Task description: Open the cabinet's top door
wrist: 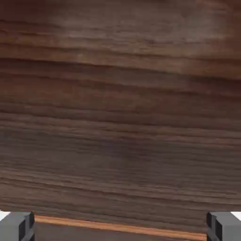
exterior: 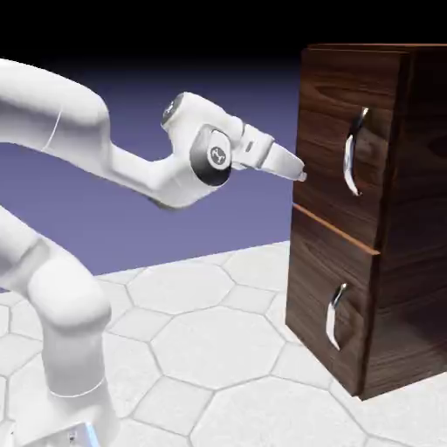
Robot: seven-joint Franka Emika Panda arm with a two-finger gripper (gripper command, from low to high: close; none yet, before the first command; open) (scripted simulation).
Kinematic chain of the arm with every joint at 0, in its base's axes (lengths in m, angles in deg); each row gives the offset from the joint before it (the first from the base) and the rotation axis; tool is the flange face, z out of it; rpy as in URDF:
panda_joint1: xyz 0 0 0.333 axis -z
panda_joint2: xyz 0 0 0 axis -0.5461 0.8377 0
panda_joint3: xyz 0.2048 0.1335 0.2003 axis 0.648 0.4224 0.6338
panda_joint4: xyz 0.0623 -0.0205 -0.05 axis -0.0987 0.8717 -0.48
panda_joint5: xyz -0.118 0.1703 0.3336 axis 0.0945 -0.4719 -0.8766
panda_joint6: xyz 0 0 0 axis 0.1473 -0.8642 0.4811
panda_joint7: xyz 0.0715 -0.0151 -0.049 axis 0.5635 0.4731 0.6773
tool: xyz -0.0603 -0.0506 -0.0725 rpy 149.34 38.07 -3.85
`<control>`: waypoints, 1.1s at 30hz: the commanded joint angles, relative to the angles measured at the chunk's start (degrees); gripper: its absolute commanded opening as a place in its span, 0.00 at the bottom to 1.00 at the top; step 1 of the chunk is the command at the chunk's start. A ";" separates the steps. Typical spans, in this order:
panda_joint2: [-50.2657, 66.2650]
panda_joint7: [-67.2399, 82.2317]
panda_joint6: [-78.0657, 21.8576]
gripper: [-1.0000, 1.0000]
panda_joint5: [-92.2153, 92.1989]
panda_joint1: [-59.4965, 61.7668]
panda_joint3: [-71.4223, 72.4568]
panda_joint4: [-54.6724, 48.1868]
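The gripper point(exterior: 301, 175) is hovering spread wide and empty near the cabinet point(exterior: 397, 288). The top door point(exterior: 336, 144) is standing closed; reaching its handle point(exterior: 354, 150) and pulling are remaining.

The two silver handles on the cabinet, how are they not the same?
The top handle is longer; the bottom handle is shorter. The top handle sits on the top door, high up; the bottom handle sits on the lower panel, near the floor. Both are curved, shiny silver, stand upright, and both panels look shut.
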 commanded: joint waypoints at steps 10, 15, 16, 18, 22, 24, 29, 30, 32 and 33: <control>-3.26 -19.17 -0.48 0.50 24.92 -7.04 -8.19 -4.02; -4.88 -28.75 -0.72 0.50 37.38 -10.56 -12.28 -6.03; -5.21 -30.66 -0.77 0.50 39.87 -11.26 -13.10 -6.43; -5.86 -34.50 -0.86 0.50 44.86 -12.67 -14.74 -7.24; -7.16 -42.16 -1.05 0.50 54.82 -15.48 -18.02 -8.85; -7.81 -45.99 -1.15 0.50 59.81 -16.89 -19.65 -9.65; -9.44 -55.58 -1.39 0.50 72.26 -20.41 -23.75 -11.66; -9.77 -57.49 -1.44 0.50 74.76 -21.11 -24.57 -12.06; -10.42 -61.32 -1.53 0.50 79.74 -22.52 -26.20 -12.87; -10.74 -63.24 -1.58 0.50 82.23 -23.22 -27.02 -13.27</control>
